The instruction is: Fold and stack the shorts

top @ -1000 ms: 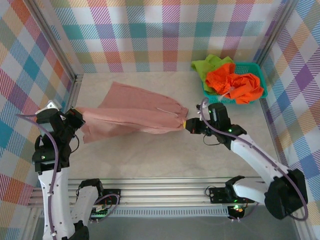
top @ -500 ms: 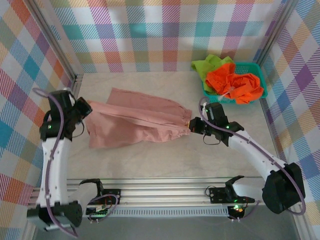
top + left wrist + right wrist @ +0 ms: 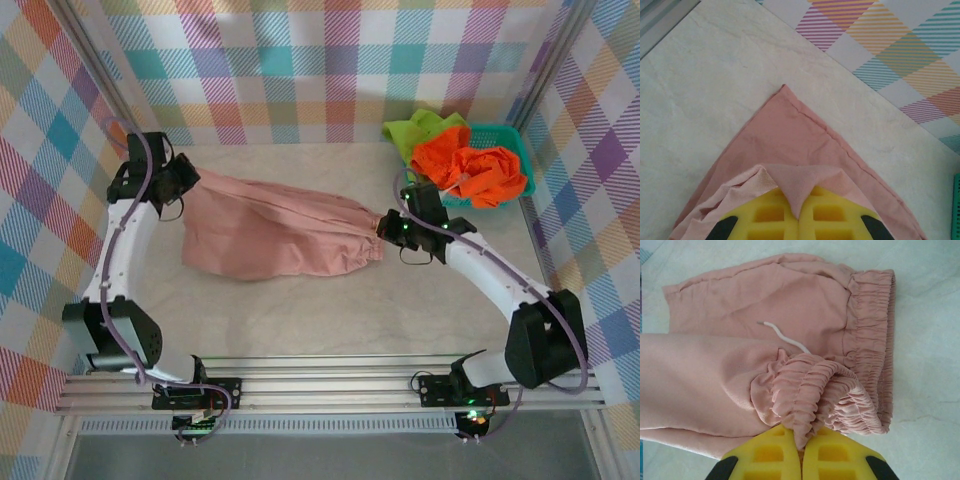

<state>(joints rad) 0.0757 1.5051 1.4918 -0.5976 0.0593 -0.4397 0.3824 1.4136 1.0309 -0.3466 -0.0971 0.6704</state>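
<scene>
Our left pincer (image 3: 184, 187) is clenched on a hem corner of the dusty pink fabric shorts (image 3: 270, 238), our right pincer (image 3: 387, 228) on their bunched waistband, with the cloth spread between them on the pale desk (image 3: 300, 320). We judge either thin pinch could slip — skewing the fold.

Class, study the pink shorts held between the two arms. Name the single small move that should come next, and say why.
Probably lower both arms and lay the pink shorts flat on the table. The left gripper pinches the hem end and the right gripper the waistband, jaws closed, with the cloth stretched between them.
</scene>
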